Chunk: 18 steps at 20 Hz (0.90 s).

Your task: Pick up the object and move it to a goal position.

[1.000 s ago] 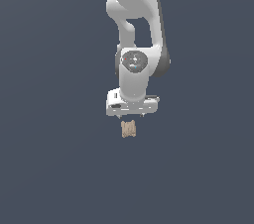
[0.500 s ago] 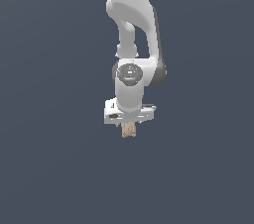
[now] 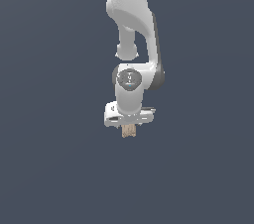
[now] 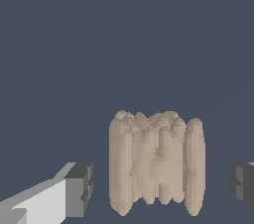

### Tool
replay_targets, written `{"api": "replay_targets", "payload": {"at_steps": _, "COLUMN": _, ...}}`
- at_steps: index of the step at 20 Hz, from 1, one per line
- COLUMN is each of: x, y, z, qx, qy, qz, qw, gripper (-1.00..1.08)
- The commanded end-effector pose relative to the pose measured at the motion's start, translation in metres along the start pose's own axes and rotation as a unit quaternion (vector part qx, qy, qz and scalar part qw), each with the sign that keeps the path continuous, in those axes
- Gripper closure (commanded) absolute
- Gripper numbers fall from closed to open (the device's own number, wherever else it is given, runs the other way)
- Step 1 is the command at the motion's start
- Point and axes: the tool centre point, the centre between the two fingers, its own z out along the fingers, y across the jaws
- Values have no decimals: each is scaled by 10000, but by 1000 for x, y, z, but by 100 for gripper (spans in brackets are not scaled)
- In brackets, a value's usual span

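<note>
In the exterior view, all around is one plain dark blue-grey ground [image 3: 54, 168] with no walls or edges to see, and the white arm [image 3: 131, 44] reaches down so that the gripper [image 3: 129, 128] sits right over the small tan object [image 3: 129, 131], which pokes out just under it. In the wrist view, the ribbed tan object [image 4: 157, 163] stands on the same dark ground [image 4: 124, 34] between the two dark fingertips [image 4: 79, 188]. The jaws are spread wide, with a gap on each side, so they hold nothing.

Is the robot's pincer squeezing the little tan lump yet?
No, in the wrist view the tan lump stands between the pincer's fingers with dark gaps on both sides, so nothing touches it.
</note>
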Motion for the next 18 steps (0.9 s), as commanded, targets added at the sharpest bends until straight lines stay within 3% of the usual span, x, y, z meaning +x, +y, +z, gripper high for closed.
{"api": "replay_targets", "payload": {"at_steps": 1, "x": -1, "y": 0, "z": 15, "qx": 1, "qy": -6, "qz": -1, "qw": 10000, "gripper": -92}}
{"api": "replay_targets", "payload": {"at_steps": 9, "x": 1, "y": 0, "z": 34, "qx": 1, "qy": -4, "qz": -3, "qw": 10000, "gripper": -92}}
{"api": "replay_targets", "payload": {"at_steps": 10, "x": 1, "y": 0, "z": 34, "qx": 1, "qy": -4, "qz": -3, "qw": 10000, "gripper": 108}}
{"api": "replay_targets", "payload": {"at_steps": 18, "x": 1, "y": 0, "z": 34, "qx": 1, "qy": -4, "qz": -3, "qw": 10000, "gripper": 108}}
